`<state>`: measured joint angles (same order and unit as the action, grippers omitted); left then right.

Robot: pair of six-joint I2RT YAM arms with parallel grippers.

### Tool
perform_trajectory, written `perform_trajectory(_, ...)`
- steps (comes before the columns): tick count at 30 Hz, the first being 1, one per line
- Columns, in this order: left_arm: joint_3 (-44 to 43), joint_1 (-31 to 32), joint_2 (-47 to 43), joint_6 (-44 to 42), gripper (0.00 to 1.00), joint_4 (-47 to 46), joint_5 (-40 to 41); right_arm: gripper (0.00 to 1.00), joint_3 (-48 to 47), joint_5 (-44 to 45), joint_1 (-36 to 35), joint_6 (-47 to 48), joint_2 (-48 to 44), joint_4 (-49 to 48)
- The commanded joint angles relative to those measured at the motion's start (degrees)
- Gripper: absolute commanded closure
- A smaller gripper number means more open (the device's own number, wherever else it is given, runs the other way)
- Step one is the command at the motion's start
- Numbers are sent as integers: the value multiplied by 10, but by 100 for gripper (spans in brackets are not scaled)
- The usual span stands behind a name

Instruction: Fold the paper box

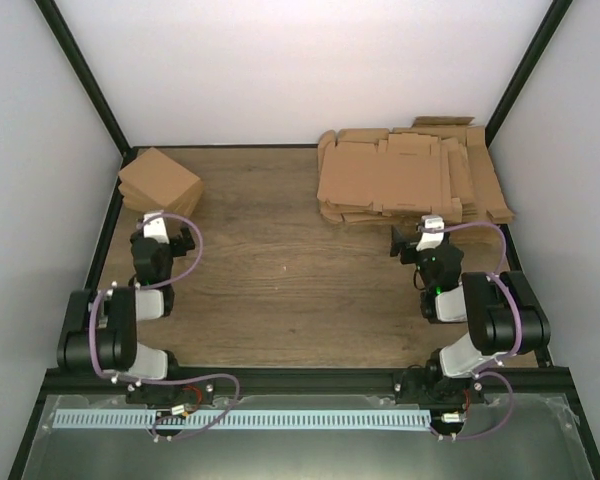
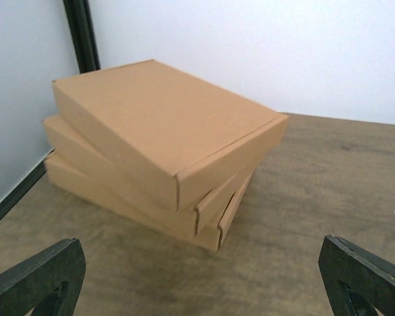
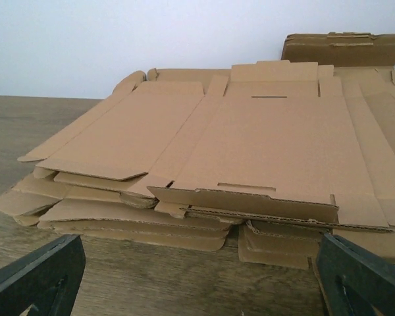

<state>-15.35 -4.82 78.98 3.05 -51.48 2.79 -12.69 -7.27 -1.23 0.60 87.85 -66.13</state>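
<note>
White walls and a black frame post enclosed the wood-grain table. At its 1 o'clock corner the paper box, a plain brown die-cut sheet lying flat, topped the pile of cardboard blanks. The right hand faced that pile from close in front, fingers spread wide, pinching nothing. At 10 o'clock sat a stack of three folded boxes, slightly askew. The left hand pointed at it, likewise spread and empty.
</note>
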Motion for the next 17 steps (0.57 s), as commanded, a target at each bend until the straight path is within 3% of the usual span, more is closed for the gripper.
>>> perform_trajectory(1, -30, 17, 87, -23, 0, -102, -26, 0, -19, 15, 5, -15, -2, -29)
perform_trajectory(2, -43, 27, 80, -29, 0, -59, -10, 0, -16, 16, 5, -16, 1, -39)
perform_trajectory(7, -15, 35, 95, -40, 0, -127, -16, 0, -17, 16, 6, -16, 1, -36)
perform_trajectory(17, -16, 37, 95, -40, 0, -121, -12, 0, -17, 16, 5, -16, 0, -33)
